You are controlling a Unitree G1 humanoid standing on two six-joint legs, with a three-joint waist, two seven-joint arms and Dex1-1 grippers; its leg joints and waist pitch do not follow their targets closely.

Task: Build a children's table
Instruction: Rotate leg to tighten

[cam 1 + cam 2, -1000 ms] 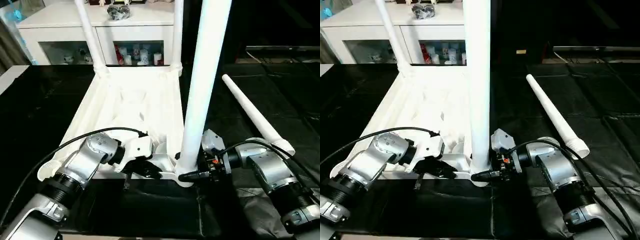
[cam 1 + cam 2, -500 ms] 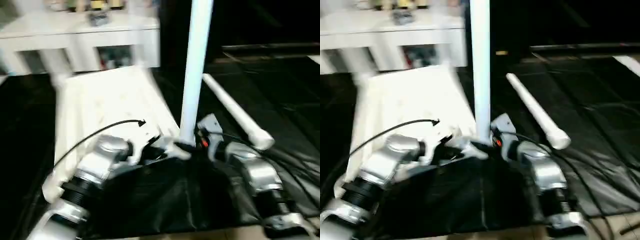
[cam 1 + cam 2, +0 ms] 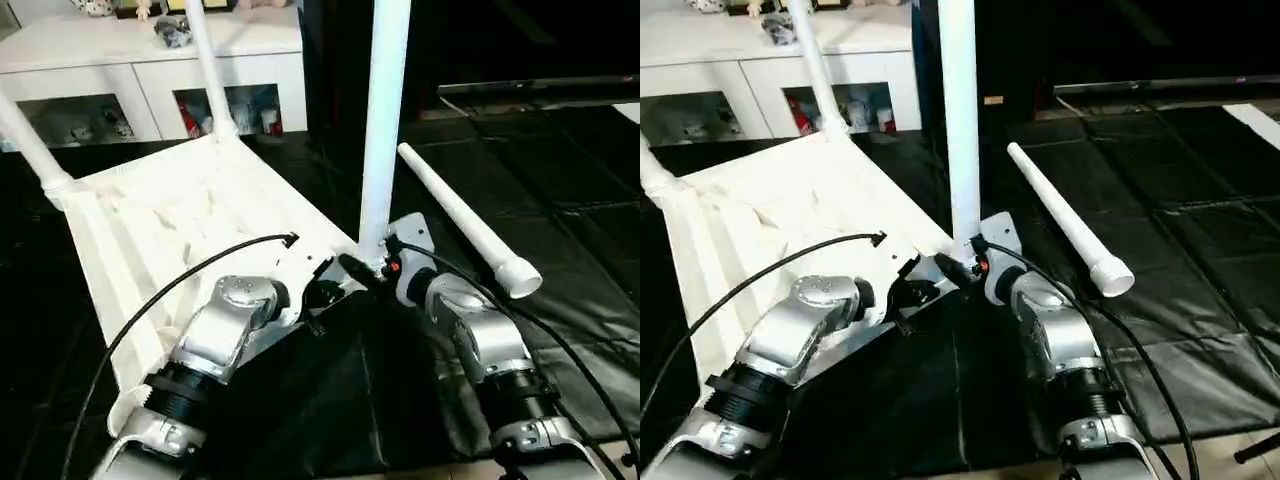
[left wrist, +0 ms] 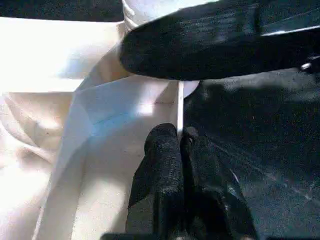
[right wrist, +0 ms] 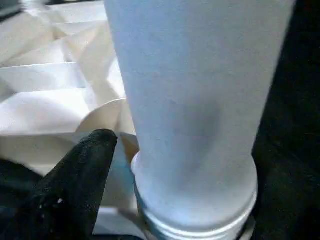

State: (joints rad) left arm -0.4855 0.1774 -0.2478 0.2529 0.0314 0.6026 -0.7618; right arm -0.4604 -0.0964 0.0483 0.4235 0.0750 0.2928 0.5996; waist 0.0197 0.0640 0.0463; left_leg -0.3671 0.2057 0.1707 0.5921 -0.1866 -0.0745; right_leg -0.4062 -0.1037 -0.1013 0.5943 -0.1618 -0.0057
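The children's table lies upside down on the black mat, its white ribbed top (image 3: 170,215) skewed toward me. Two legs stand in the far corners (image 3: 208,70) (image 3: 28,145). A third leg (image 3: 385,120) stands upright in the near right socket. My right gripper (image 3: 370,266) is at this leg's base, open, one finger (image 5: 82,175) a small gap away from the tube (image 5: 195,100). My left gripper (image 3: 318,298) is shut, its fingertips (image 4: 165,150) pinching the top's thin near rim (image 4: 179,107). The fourth leg (image 3: 460,220) lies loose on the mat to the right.
A white cabinet with glass doors (image 3: 150,60) stands behind the table. The black mat (image 3: 330,400) covers the floor around me, with bare light floor at its near right edge (image 3: 1240,420). A white flat object (image 3: 540,90) lies far right. Black cables loop over both forearms.
The view has shifted. The table top has swung, bringing its far left corner nearer to me. My right gripper's jaws have widened off the upright leg's base. The left stays shut on the rim.
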